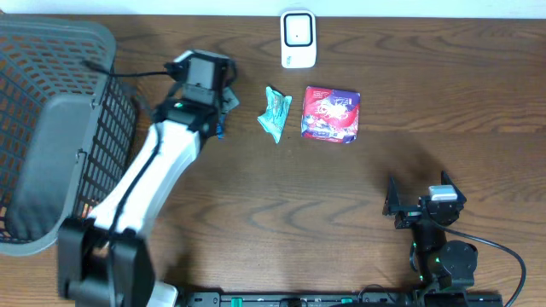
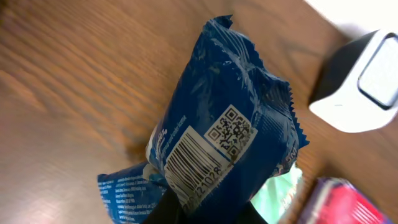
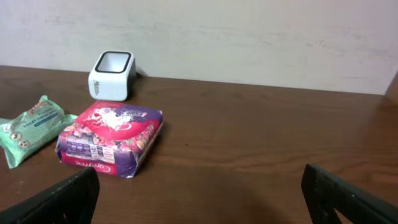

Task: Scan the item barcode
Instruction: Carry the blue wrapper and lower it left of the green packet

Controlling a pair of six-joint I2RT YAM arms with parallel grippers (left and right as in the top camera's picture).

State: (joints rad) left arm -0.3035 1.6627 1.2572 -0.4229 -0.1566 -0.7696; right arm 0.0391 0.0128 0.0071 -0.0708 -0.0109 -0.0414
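My left gripper (image 1: 223, 101) is shut on a blue snack packet (image 2: 230, 118) and holds it above the table, left of the other items. The packet's white label with the barcode (image 2: 194, 163) and a QR code (image 2: 232, 132) faces the left wrist camera. My left gripper (image 2: 211, 210) shows only as dark fingers at the packet's lower end. The white scanner (image 1: 299, 38) stands at the table's far edge, to the upper right in the left wrist view as the scanner (image 2: 364, 81). My right gripper (image 1: 394, 203) rests open near the front right with nothing between its fingers (image 3: 62, 199).
A green packet (image 1: 275, 112) and a purple-pink packet (image 1: 331, 113) lie side by side in front of the scanner. A grey mesh basket (image 1: 51, 128) fills the table's left side. The left arm reaches diagonally from the front left.
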